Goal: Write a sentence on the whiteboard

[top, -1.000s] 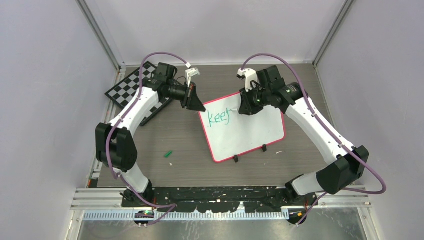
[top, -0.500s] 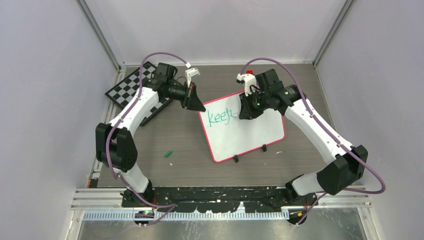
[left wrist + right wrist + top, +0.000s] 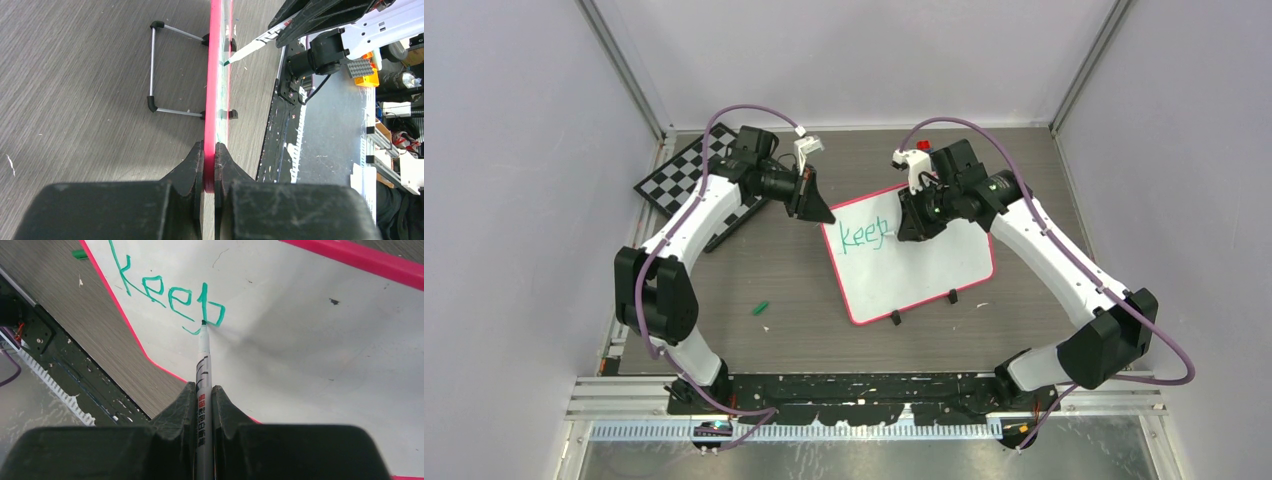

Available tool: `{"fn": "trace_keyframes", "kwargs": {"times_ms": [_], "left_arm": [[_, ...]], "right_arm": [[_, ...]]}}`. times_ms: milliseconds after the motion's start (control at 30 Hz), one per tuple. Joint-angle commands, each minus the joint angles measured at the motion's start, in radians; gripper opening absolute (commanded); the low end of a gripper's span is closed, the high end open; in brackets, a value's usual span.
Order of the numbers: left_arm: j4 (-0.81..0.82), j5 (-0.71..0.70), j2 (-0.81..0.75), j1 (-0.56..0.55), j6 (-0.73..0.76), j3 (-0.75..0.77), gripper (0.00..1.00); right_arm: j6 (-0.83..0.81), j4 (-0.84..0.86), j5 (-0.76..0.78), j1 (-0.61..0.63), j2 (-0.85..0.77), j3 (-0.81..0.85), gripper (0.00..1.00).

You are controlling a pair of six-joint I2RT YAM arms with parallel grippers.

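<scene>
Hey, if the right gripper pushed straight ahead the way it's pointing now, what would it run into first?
The whiteboard. The right gripper is shut on a marker whose tip appears to touch the board beside the green lettering, so any push would press the marker into it.

The top view looks steeply down over the whole table (image 3: 789,290). Both wrist views sit close to the whiteboard (image 3: 924,268): left sights edge-on along its rim, right faces its front.

Edge-on to the left wrist, the whiteboard (image 3: 210,75) hides its face; the marker (image 3: 203,365) runs toward the upper right.
</scene>
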Motion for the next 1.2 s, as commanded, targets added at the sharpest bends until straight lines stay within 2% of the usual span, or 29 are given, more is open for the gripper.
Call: {"fn": "trace_keyframes", "kwargs": {"times_ms": [0, 167, 267, 500, 700, 967, 1167], "left_arm": [[-0.061, 0.006, -0.016, -0.024, 0.058, -0.014, 0.09], [-0.063, 0.02, -0.018, -0.026, 0.05, -0.009, 0.26], [-0.058, 0.032, -0.013, -0.028, 0.043, -0.005, 0.32], [-0.065, 0.051, 0.025, -0.055, 0.04, 0.027, 0.36], [-0.092, 0.06, 0.058, -0.064, 0.059, 0.058, 0.27], [-0.156, 0.062, 0.098, -0.073, 0.116, 0.104, 0.0], [-0.273, 0.051, 0.135, -0.085, 0.206, 0.17, 0.0]], "right_arm": [[-0.003, 0.011, -0.068, 0.003, -0.032, 0.053, 0.0], [-0.003, -0.013, -0.122, -0.014, -0.062, 0.073, 0.0], [-0.008, -0.021, -0.165, -0.051, -0.079, 0.067, 0.0], [-0.044, -0.047, -0.239, -0.14, -0.096, 0.067, 0.0], [-0.075, -0.073, -0.262, -0.177, -0.106, 0.067, 0.0], [-0.091, -0.08, -0.272, -0.181, -0.111, 0.056, 0.0], [-0.108, -0.087, -0.256, -0.181, -0.117, 0.051, 0.0]]}}
